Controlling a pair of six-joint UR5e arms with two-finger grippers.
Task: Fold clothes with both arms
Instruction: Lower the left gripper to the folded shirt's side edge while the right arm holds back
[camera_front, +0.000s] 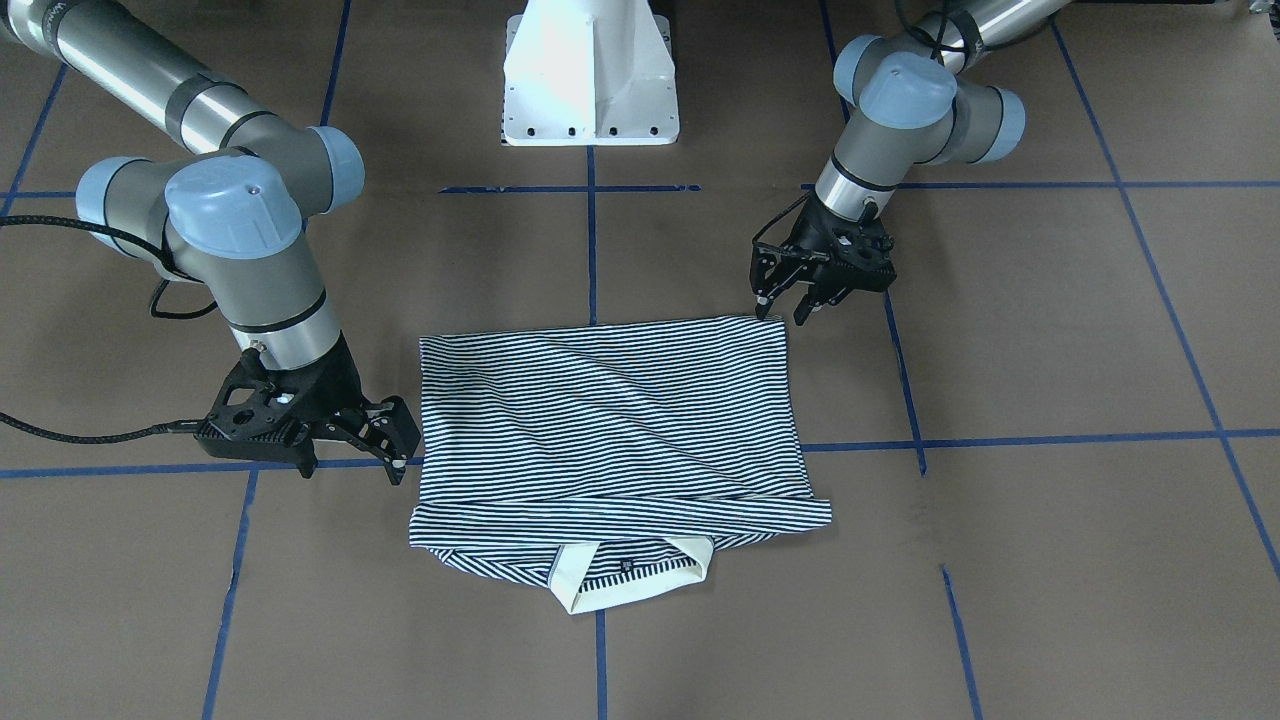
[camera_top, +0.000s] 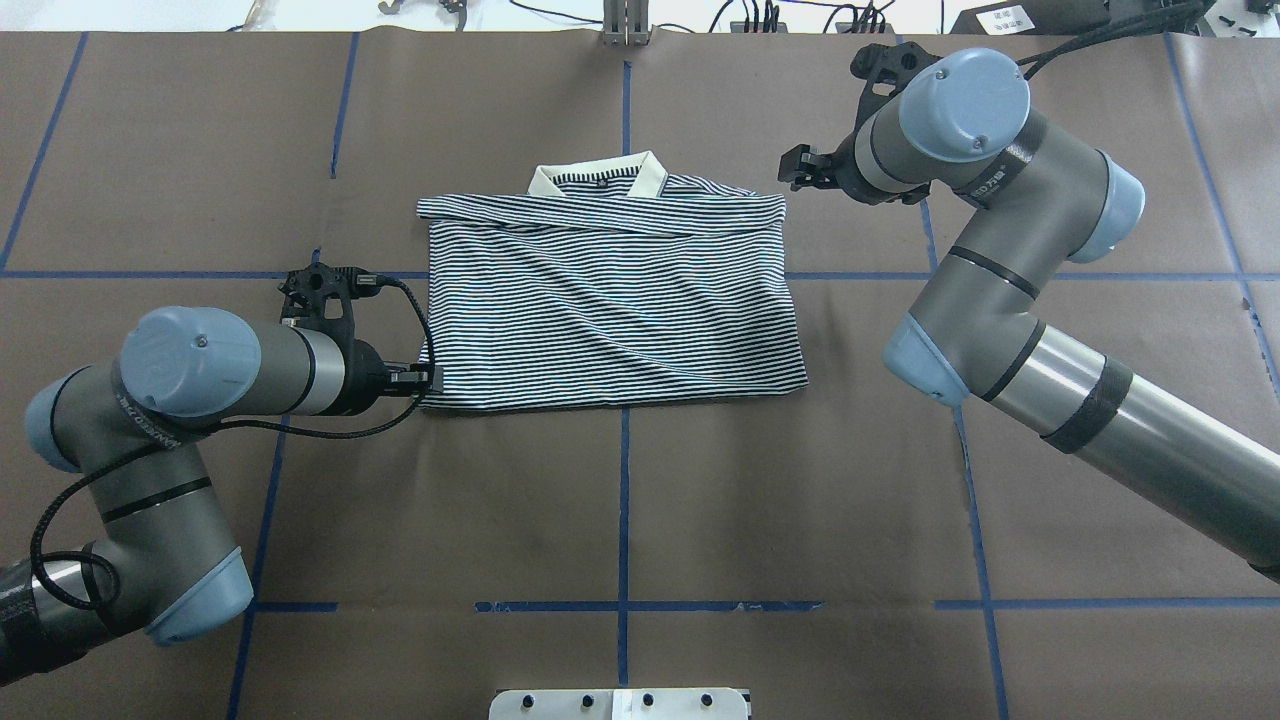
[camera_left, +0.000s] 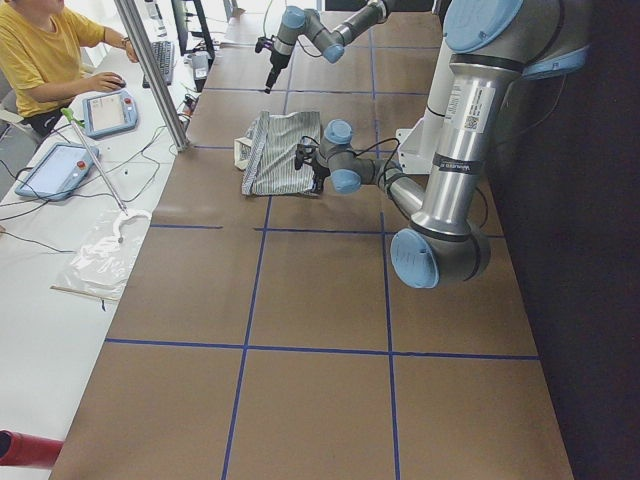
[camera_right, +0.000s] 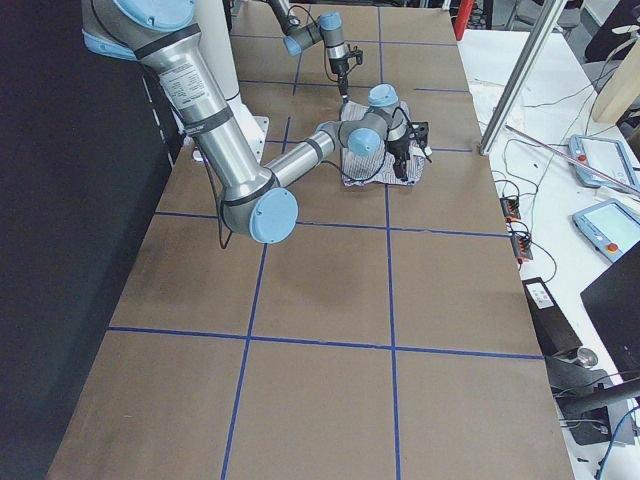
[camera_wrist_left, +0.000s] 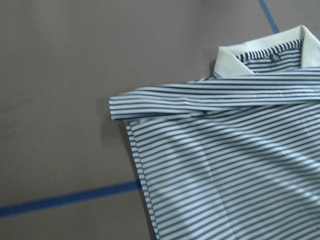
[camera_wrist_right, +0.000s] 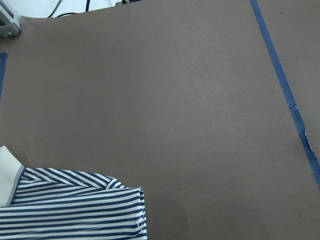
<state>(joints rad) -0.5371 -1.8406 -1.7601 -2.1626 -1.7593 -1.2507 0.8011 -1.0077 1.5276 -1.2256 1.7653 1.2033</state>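
Left gripper: the black two-finger gripper on the grey left arm with light blue joint caps hangs at the shirt's corner nearest the robot. Its fingers are spread apart and nothing lies between them.

Shirt: the navy-and-white thin-striped short-sleeved polo shirt lies flat in the middle of the brown paper-covered table, between the two grippers. Its cream collar is at the edge farthest from the robot.

Done so far: the garment is already a compact rectangle. A striped band, which I take to be the sleeves turned in, crosses it just below the collar. The lower body looks doubled over, with diagonal creases across the top layer.

Right gripper: the matching black gripper on the right arm sits just beside the shirt's far corner, next to the folded band. Its fingers are parted and, as far as the front view shows, they grasp no cloth.

Left to do: judging by the shape, one more fold remains, likely halving the rectangle. Each gripper must first pinch its corner, and neither has done so yet.

Progress: well past halfway, I would judge.
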